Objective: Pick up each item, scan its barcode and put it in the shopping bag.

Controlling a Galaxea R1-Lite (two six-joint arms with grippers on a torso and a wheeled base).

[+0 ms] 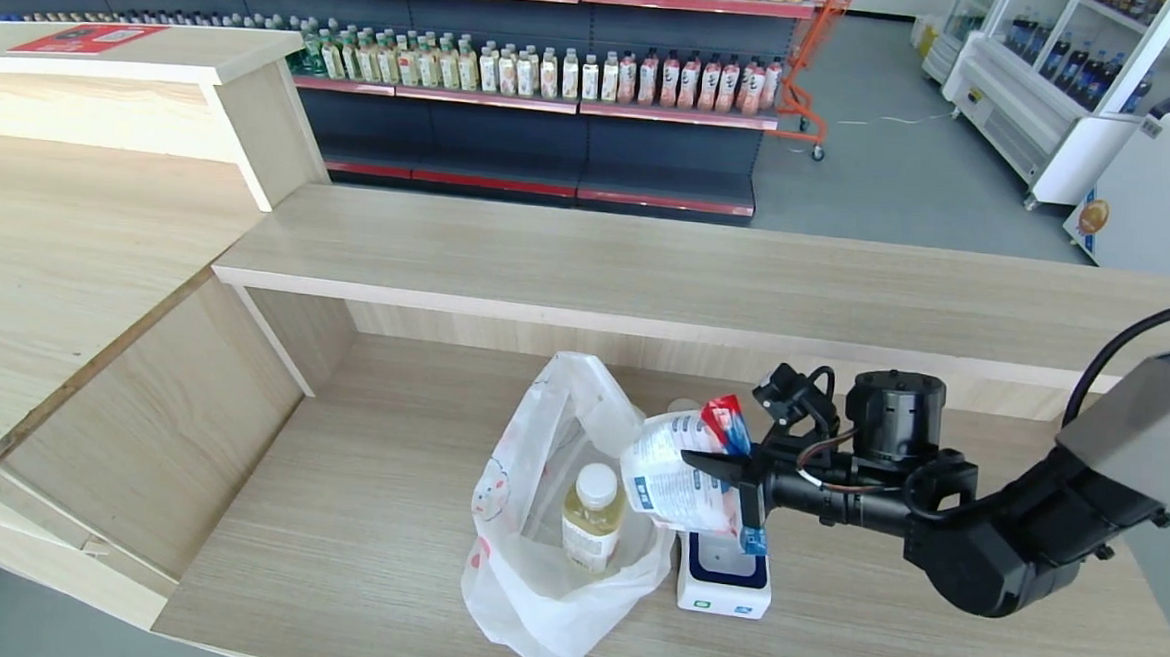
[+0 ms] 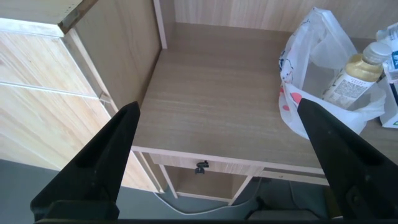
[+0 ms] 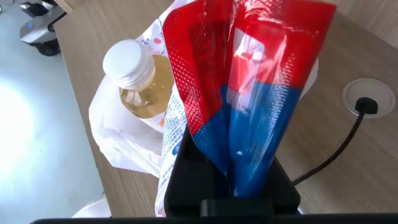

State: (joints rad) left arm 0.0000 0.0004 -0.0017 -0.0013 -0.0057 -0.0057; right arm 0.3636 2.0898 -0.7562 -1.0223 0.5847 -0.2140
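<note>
The right gripper (image 1: 725, 491) clamps a white, red-and-blue plastic pouch (image 1: 667, 478) above the white scanner box (image 1: 722, 581), likely on its way into the shopping bag.

legible text: none | bottle (image 1: 592, 517) label: unreadable | packet (image 1: 668, 473) print: unreadable | red counter sign (image 1: 85, 37): unreadable

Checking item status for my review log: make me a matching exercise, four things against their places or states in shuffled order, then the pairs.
Things:
1. white, red and blue plastic pouch
2. clear bottle of yellowish drink with white cap
3. white box-shaped scanner with blue top
4. left gripper

Places or states:
A. open, holding nothing
B. standing inside the white plastic shopping bag
C. held in the right gripper
D. on the wooden counter beside the bag

Pairs: 1-C, 2-B, 3-D, 4-A.
</note>
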